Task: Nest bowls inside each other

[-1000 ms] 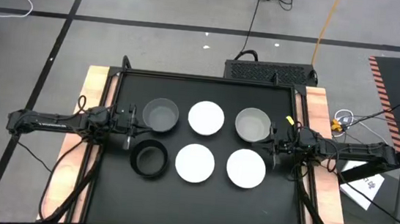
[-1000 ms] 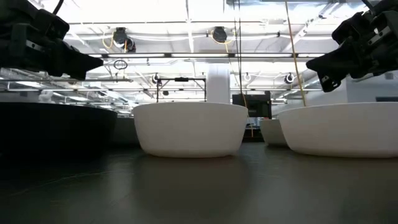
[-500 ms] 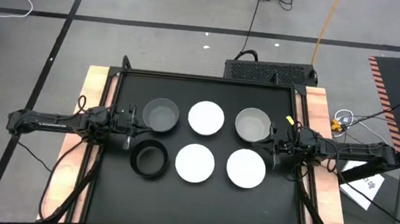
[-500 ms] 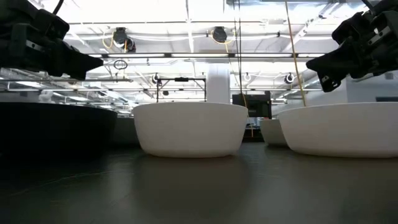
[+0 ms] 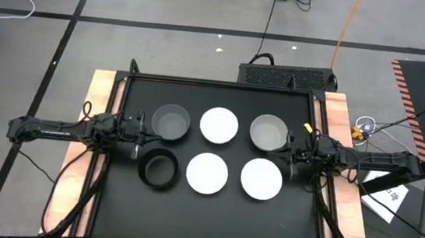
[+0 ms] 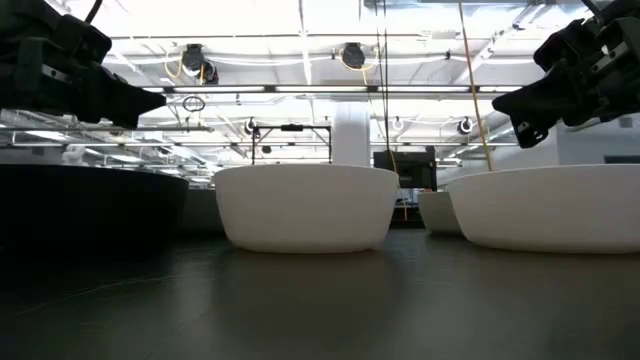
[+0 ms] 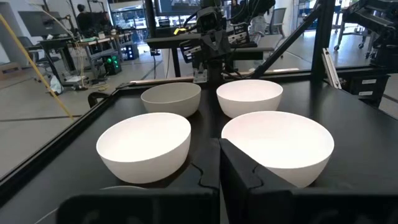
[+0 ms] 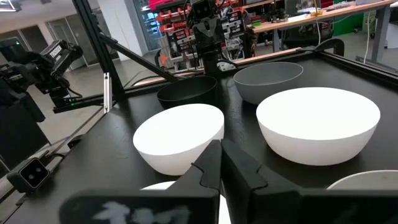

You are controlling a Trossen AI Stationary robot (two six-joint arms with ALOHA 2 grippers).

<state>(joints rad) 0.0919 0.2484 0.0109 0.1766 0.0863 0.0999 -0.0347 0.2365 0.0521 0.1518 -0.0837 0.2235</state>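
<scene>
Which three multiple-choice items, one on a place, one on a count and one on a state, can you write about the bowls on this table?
1. The round black bowl stands nearest to: A) the left hand B) the table's middle C) the table's far edge.
2. The plain white round bowls number: A) two B) three C) four.
3. The bowls are: A) all nested B) two nested C) all apart.

Key: A, it sits just beside that hand; B, three show from above; C, each stands alone.
</scene>
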